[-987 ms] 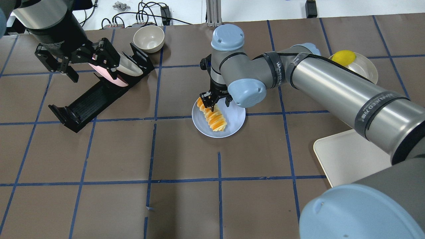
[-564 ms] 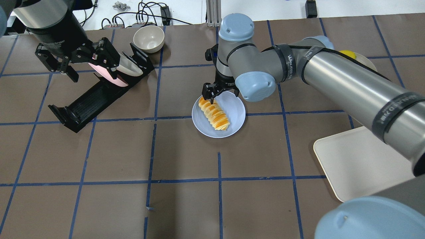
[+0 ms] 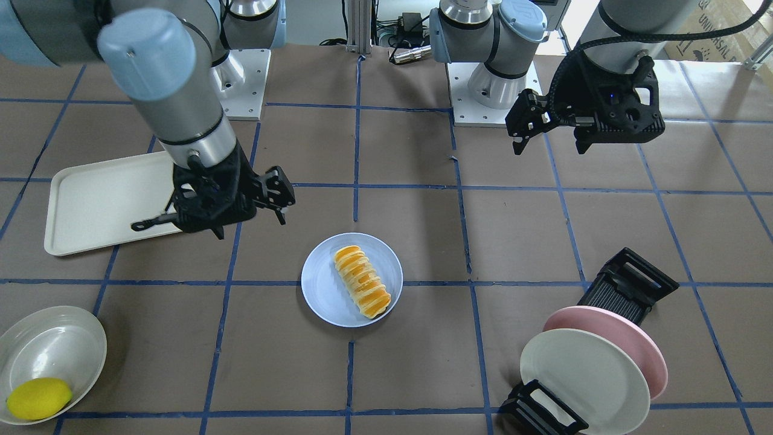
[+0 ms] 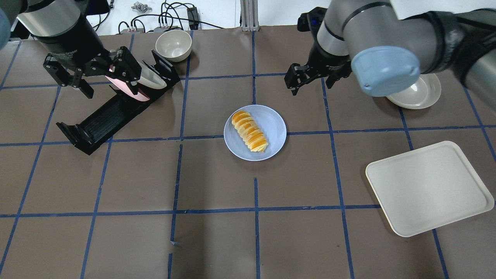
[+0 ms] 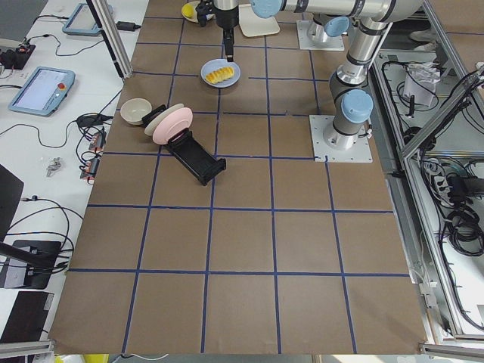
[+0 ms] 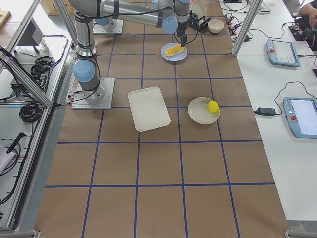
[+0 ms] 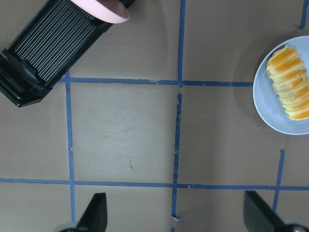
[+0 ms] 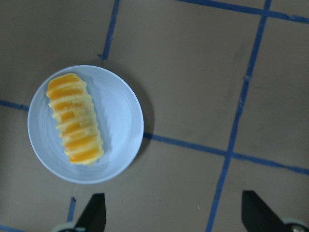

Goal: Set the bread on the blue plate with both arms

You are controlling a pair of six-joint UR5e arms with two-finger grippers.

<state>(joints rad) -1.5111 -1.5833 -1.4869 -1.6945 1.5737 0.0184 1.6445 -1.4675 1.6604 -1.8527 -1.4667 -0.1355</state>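
The left gripper (image 3: 549, 145) is held above the table with its fingers spread wide; nothing is gripped. A black rack (image 4: 100, 120) is seen under and just beside it, with a pink plate (image 3: 640, 338) and a white plate (image 3: 583, 377) stood on edge in it. A small bowl (image 4: 173, 44) is noted near this gripper, on the side away from the robot. The bread (image 4: 250, 131) is laid diagonally on the blue plate (image 4: 276, 126), well apart from the left gripper and nearer the right gripper (image 4: 311, 87). The right gripper is held clear of the bread, wide open and empty. On its outer side, a shallow dish (image 3: 54, 350) with a lemon (image 3: 37, 397) and a tray (image 4: 428, 186) are recorded.
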